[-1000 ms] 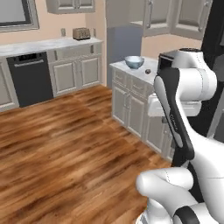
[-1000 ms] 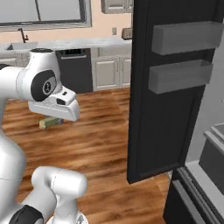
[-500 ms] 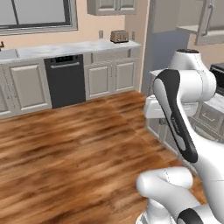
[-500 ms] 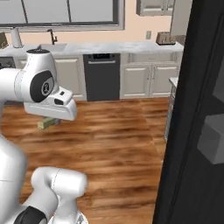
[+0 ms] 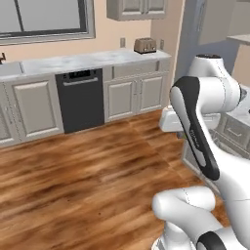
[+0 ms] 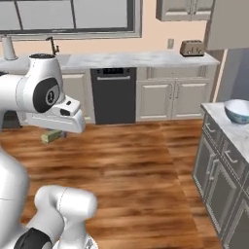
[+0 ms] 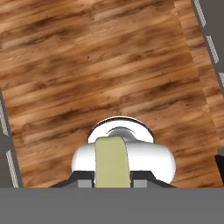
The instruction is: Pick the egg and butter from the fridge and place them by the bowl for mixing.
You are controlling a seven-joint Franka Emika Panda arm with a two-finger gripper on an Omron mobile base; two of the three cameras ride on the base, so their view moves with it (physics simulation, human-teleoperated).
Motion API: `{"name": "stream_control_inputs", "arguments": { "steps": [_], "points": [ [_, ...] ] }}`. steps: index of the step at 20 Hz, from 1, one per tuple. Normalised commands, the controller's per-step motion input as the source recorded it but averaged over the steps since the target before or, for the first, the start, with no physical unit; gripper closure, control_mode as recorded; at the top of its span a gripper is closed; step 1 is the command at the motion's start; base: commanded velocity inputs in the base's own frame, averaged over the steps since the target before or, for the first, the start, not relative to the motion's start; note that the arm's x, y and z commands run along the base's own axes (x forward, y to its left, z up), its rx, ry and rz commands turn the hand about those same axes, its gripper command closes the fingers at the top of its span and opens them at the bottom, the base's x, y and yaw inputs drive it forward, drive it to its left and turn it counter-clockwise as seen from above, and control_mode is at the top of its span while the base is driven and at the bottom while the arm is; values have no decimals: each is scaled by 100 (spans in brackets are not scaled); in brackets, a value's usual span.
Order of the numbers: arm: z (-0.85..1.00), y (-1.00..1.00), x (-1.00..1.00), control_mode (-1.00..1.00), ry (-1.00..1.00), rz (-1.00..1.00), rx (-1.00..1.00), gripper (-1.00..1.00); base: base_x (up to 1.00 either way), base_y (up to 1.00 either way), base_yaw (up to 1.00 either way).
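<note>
My gripper (image 7: 112, 181) is shut on the butter (image 7: 112, 160), a yellow-olive stick that stands up between the two fingers in the hand view, over the wooden floor. In the right base view the butter (image 6: 52, 136) pokes out under the white hand at the left, well above the floor. The pale blue-white bowl (image 6: 238, 111) sits on the island counter (image 6: 232, 135) at the right edge, far from the gripper. The egg and the fridge are out of view.
A black dishwasher (image 6: 113, 95) stands in the beige cabinet row along the back wall, with a toaster (image 6: 192, 47) on the countertop and a tap (image 6: 52, 45) at the left. The wooden floor (image 5: 78, 180) lies wide between me and the cabinets.
The whole picture has swung as the base turns: the black fridge door has left the right base view and the island with the bowl has come in. The butter stays gripped.
</note>
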Motion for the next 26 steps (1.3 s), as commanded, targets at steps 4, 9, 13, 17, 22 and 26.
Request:
{"name": "stream_control_inputs", "arguments": {
  "steps": [4,9,13,17,22,26],
  "points": [
    [0,0,0,100,0,0,0,100,100,8,-20],
    [0,0,0,100,0,0,0,100,100,6,-44],
    [0,0,0,100,0,0,0,100,87,11,-58],
    [0,0,0,100,0,0,0,100,67,4,-68],
    [0,0,0,100,0,0,0,100,62,1,-69],
    [0,0,0,100,0,0,0,100,68,0,-66]
  ]
}}
